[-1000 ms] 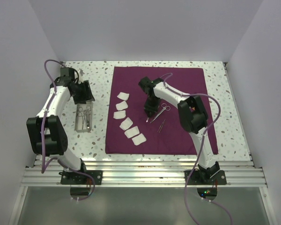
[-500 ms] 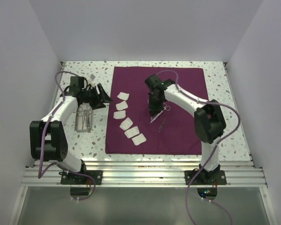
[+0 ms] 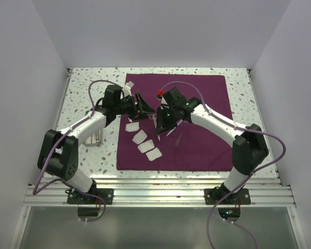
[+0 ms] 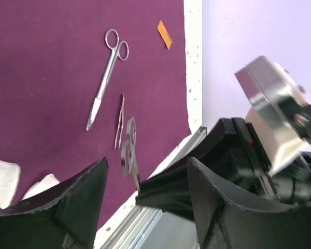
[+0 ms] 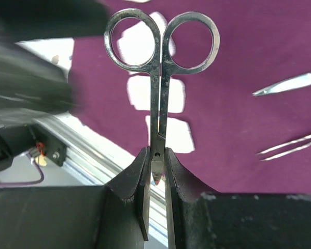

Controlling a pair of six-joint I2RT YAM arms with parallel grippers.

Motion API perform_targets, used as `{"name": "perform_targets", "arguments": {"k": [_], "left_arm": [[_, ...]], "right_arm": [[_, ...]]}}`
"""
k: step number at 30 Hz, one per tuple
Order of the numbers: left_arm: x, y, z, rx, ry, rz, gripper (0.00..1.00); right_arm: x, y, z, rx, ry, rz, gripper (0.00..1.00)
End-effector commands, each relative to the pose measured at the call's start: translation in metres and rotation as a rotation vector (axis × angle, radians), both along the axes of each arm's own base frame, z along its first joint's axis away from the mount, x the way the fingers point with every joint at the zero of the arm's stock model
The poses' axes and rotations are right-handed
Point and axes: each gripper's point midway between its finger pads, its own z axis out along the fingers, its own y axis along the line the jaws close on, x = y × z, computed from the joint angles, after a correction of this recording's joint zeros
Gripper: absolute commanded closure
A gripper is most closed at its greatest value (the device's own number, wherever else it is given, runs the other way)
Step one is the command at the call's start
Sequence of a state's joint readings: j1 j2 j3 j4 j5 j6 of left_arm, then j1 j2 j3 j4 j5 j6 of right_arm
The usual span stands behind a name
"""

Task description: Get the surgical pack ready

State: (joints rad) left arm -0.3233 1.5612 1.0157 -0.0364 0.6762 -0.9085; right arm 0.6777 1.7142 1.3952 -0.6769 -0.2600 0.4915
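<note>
Maroon cloth [image 3: 197,145] beneath, right gripper [image 5: 156,155] pinching scissors [image 5: 155,104] at blades, loops facing left gripper [image 4: 145,166], jaws spread

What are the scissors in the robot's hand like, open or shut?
Shut. In the right wrist view, the held scissors' two rings sit side by side, shanks pressed together, pinched by the right gripper.

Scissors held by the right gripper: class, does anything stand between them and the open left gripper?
Nothing visible does. In the left wrist view the rings of the scissors hang in open air just ahead of the gap of the left gripper, with only the purple cloth beneath. The right gripper clamps the blade end, away from the rings.
</note>
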Motion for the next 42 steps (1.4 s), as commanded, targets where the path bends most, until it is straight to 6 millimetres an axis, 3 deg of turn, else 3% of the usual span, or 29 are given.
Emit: {"name": "perform_targets", "arguments": {"k": [1,8,11,12,13,14,15,17,18,20,21,23,24,29,33,36,42], "left_arm": [[0.009,-0.016,0.015,-0.043,-0.028,0.003,0.35],[0.005,-0.023,0.009,-0.033,-0.002,-0.023,0.48],[0.004,-0.023,0.010,-0.035,-0.009,-0.035,0.72],[0.006,-0.023,0.015,-0.038,-0.026,-0.038,0.93],[0.005,-0.020,0.009,-0.011,-0.010,-0.040,1.00],[0.006,-0.017,0.009,0.005,-0.015,-0.041,1.00],[0.015,-0.012,0.016,0.024,-0.044,-0.025,1.00],[0.017,0.005,0.010,0.109,-0.053,-0.027,1.00],[0.030,0.023,0.016,0.138,-0.078,0.013,1.00],[0.031,0.053,0.009,0.244,-0.088,0.026,1.00],[0.045,0.082,0.014,0.300,-0.109,0.093,1.00],[0.044,0.120,0.007,0.433,-0.111,0.103,1.00],[0.056,0.154,0.010,0.525,-0.123,0.181,1.00],[0.053,0.246,0.000,0.836,-0.085,0.236,1.00],[0.049,0.280,-0.013,0.952,-0.042,0.244,1.00],[0.046,0.293,-0.026,1.011,-0.021,0.213,1.00],[0.041,0.299,-0.054,1.040,0.030,0.176,1.00]], "right_arm": [[-0.004,0.014,0.040,0.120,-0.091,0.059,1.00],[-0.009,0.017,0.048,0.146,-0.108,0.062,1.00],[-0.010,0.020,0.050,0.147,-0.112,0.075,1.00],[-0.011,0.021,0.050,0.146,-0.107,0.080,1.00],[-0.011,0.020,0.049,0.140,-0.106,0.081,0.98],[-0.010,0.019,0.050,0.133,-0.106,0.079,0.78],[-0.012,0.016,0.048,0.118,-0.097,0.080,0.71],[-0.007,0.009,0.045,0.075,-0.106,0.054,0.57],[-0.008,0.004,0.039,0.043,-0.094,0.056,0.55],[-0.005,-0.004,0.034,0.003,-0.094,0.039,0.53],[-0.005,-0.010,0.029,-0.017,-0.082,0.033,0.53],[-0.006,-0.017,0.022,-0.035,-0.061,0.022,0.53],[-0.004,-0.023,0.019,-0.039,-0.044,0.007,0.53],[-0.008,-0.039,0.001,-0.062,0.021,-0.004,0.53],[-0.006,-0.045,-0.004,-0.068,0.041,0.001,0.53],[-0.004,-0.046,-0.007,-0.068,0.055,0.005,0.53],[-0.003,-0.047,-0.012,-0.068,0.074,0.003,0.53]]}}
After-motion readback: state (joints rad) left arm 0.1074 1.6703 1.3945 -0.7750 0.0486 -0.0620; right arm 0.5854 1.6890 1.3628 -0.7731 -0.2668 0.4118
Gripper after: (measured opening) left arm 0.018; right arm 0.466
